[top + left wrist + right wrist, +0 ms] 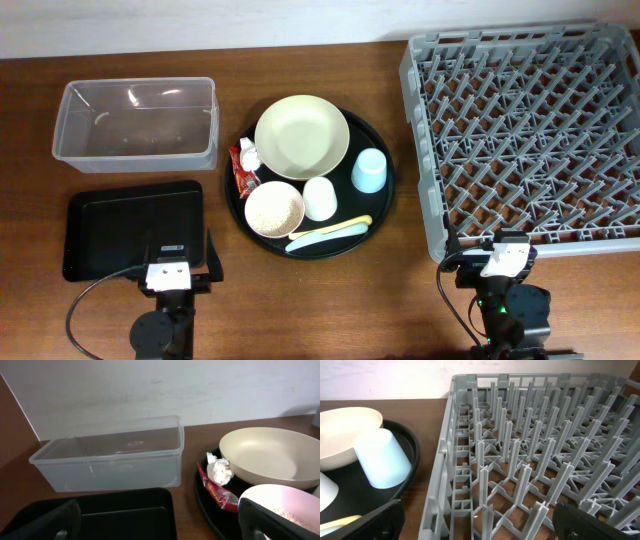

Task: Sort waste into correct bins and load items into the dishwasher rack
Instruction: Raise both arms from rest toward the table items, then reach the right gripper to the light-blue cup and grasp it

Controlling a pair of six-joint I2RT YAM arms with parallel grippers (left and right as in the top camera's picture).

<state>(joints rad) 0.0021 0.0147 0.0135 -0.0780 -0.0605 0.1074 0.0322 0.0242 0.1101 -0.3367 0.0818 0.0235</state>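
Jaws wide; pink bowl (299, 205) holds rice (272, 208).

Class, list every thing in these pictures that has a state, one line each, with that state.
Clear rectangular plastic tub: empty.
Shallow black rectangular tray: empty.
Grey plastic dishwasher rack: empty.
Large cream bowl: upright, empty.
Small pink bowl: upright, holding white rice grains.
Light blue cup: upside down.
White cup: seemingly upside down.
Left gripper: open, holding nothing.
Right gripper: open, holding nothing.

Left gripper (178, 250) wide open, right gripper (492, 250) wide open
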